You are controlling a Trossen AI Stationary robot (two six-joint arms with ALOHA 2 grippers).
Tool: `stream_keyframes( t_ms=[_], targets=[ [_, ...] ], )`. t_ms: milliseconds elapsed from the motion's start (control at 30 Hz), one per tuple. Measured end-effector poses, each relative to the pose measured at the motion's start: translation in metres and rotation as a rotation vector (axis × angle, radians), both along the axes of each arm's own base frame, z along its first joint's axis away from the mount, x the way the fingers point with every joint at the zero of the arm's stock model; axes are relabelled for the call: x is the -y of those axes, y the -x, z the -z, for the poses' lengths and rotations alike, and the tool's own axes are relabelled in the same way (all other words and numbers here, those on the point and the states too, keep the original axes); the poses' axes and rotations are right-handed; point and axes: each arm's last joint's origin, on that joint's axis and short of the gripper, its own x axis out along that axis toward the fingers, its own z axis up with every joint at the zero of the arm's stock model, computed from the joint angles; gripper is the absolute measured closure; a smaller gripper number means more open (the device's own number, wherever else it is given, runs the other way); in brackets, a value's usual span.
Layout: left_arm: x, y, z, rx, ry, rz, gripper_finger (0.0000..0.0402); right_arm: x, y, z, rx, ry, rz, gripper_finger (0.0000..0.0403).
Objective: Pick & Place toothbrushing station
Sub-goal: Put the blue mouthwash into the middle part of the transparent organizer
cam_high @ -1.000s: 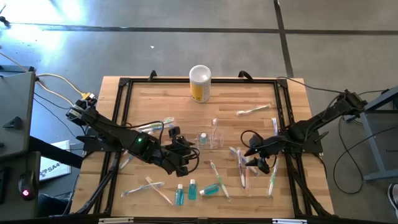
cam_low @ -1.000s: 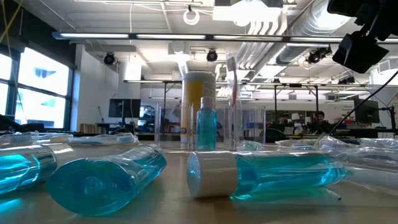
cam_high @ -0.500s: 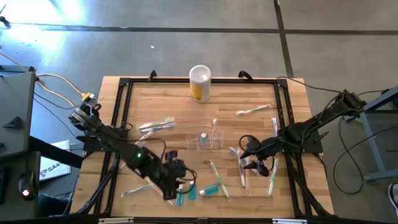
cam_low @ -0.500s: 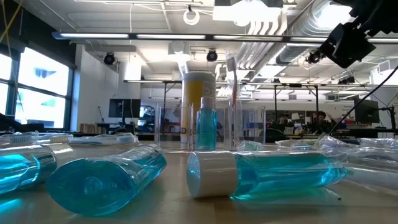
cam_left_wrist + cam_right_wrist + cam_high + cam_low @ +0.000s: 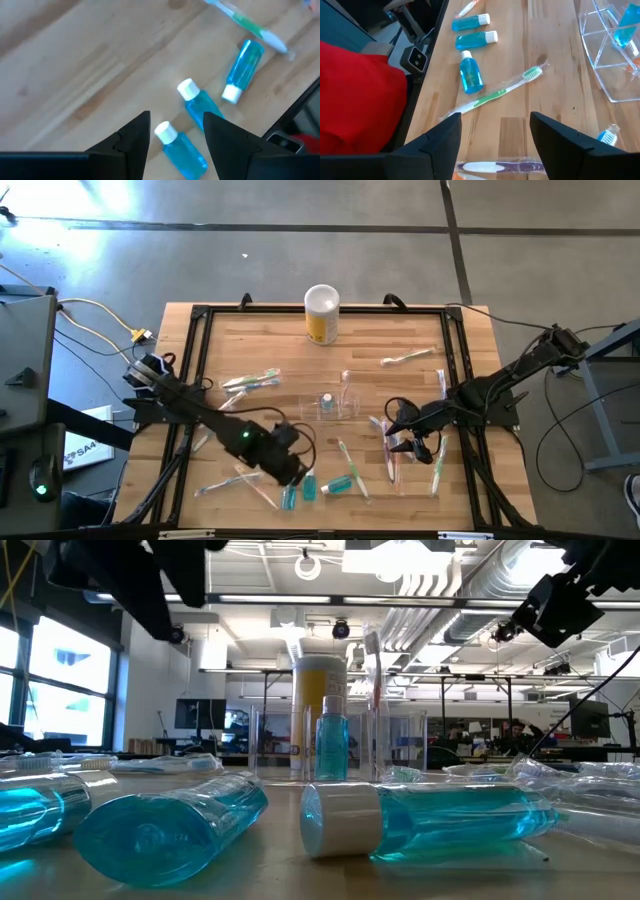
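Note:
The clear plastic holder (image 5: 337, 404) stands mid-table with one small teal bottle (image 5: 326, 401) upright in it; it also shows in the low view (image 5: 385, 745). Three teal bottles lie near the near edge (image 5: 289, 497) (image 5: 309, 486) (image 5: 338, 483). Pale toothbrushes in wrappers lie scattered about (image 5: 250, 383) (image 5: 408, 357). My left gripper (image 5: 292, 471) is open and hovers above the lying bottles; in its wrist view (image 5: 176, 116) one bottle (image 5: 181, 149) lies between the fingers, farther down. My right gripper (image 5: 400, 442) is open and empty over toothbrushes right of the holder (image 5: 495, 117).
A yellow canister with a white top (image 5: 322, 313) stands at the far edge. A black frame (image 5: 195, 360) runs around the wooden top. More wrapped toothbrushes lie at the near left (image 5: 235, 478) and at the right (image 5: 437, 470). A green toothbrush (image 5: 496, 92) lies ahead of my right gripper.
My left gripper has swung from beside the holder toward the table's near edge and now hangs over the lying teal bottles. My right gripper has barely moved. Nothing on the table has moved.

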Motion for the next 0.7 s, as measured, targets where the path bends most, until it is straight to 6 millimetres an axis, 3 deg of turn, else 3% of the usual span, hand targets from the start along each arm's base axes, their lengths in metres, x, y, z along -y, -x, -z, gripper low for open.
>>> stream_keyframes(
  t_ms=[200, 500, 700],
  targets=[
    [0.002, -0.005, 0.006, -0.058, 0.158, -0.075, 0.0224, 0.000, 0.000, 0.000, -0.007, -0.003, -0.014, 0.0176],
    [0.008, -0.012, 0.001, 0.057, 0.129, 0.012, 0.0224, 0.000, 0.001, 0.001, 0.005, 0.031, -0.047, 0.0176],
    [0.004, -0.011, 0.001, 0.078, 0.062, -0.056, 0.0224, -0.001, 0.001, 0.001, 0.001, 0.021, -0.063, 0.0176]
  ],
)
